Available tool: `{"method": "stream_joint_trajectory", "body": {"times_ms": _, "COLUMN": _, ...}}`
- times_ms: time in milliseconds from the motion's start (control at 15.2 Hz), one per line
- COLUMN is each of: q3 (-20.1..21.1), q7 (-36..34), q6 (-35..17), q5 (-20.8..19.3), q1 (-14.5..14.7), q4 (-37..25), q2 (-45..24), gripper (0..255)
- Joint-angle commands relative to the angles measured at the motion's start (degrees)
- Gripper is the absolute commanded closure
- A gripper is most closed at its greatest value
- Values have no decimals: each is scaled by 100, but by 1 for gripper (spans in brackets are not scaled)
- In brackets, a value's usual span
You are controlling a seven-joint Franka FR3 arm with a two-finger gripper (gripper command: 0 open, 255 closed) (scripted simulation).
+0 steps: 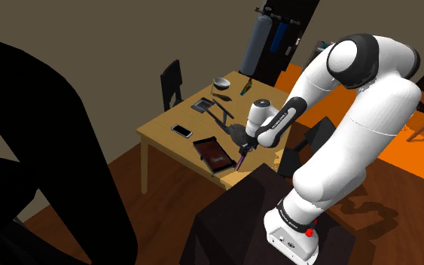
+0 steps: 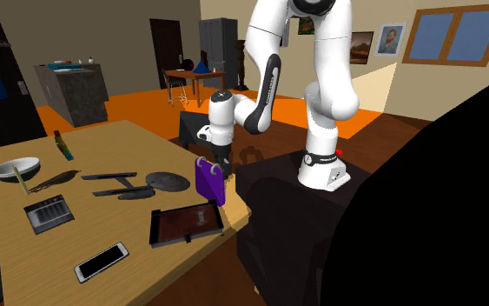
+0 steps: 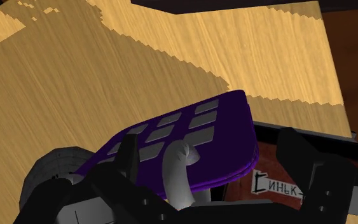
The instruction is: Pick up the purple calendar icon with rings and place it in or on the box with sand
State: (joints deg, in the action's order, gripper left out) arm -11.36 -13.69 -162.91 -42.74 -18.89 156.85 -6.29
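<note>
The purple calendar icon (image 2: 209, 181), with grey day squares and pale rings on top, stands nearly upright at the table's edge. It is by the corner of the dark box (image 2: 157, 228), which has a reddish-brown fill. My gripper (image 2: 219, 162) is right above the calendar. In the wrist view the calendar (image 3: 196, 127) lies between my fingers (image 3: 130, 159). They stand wide apart, and the far one is clear of it. The gripper (image 3: 210, 137) is open. The box (image 3: 279, 167) shows just beyond the calendar. From the shoulder view the calendar (image 1: 242, 159) stands below the gripper (image 1: 242, 147), beside the box (image 1: 202, 142).
On the wooden table (image 2: 129, 282) lie a phone (image 2: 102, 261), a grey calculator-like slab (image 2: 47, 212), a dark grey spaceship model and a bowl (image 2: 15, 169). The dark stand (image 2: 277, 217) adjoins the table's edge. A chair (image 1: 172, 79) stands behind the table.
</note>
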Motion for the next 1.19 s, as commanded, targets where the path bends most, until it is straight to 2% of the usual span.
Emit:
{"method": "stream_joint_trajectory", "body": {"times_ms": 0, "q3": -8, "q7": -30, "q6": -22, "q5": -32, "q1": 3, "q4": -5, "q2": -27, "gripper": 0}}
{"method": "stream_joint_trajectory", "body": {"times_ms": 264, "q3": -8, "q7": -28, "q6": -20, "q5": -30, "q1": 3, "q4": -5, "q2": -25, "gripper": 0}}
{"method": "stream_joint_trajectory", "body": {"times_ms": 330, "q3": -8, "q7": -28, "q6": -20, "q5": -30, "q1": 3, "q4": -5, "q2": -25, "gripper": 255}}
{"method": "stream_joint_trajectory", "body": {"times_ms": 924, "q3": -8, "q7": -30, "q6": -22, "q5": -32, "q1": 3, "q4": -5, "q2": -27, "gripper": 255}}
{"method": "stream_joint_trajectory", "body": {"times_ms": 1122, "q3": 77, "q7": 292, "q6": 221, "q5": 306, "q1": -19, "q4": 78, "q2": 312, "gripper": 255}}
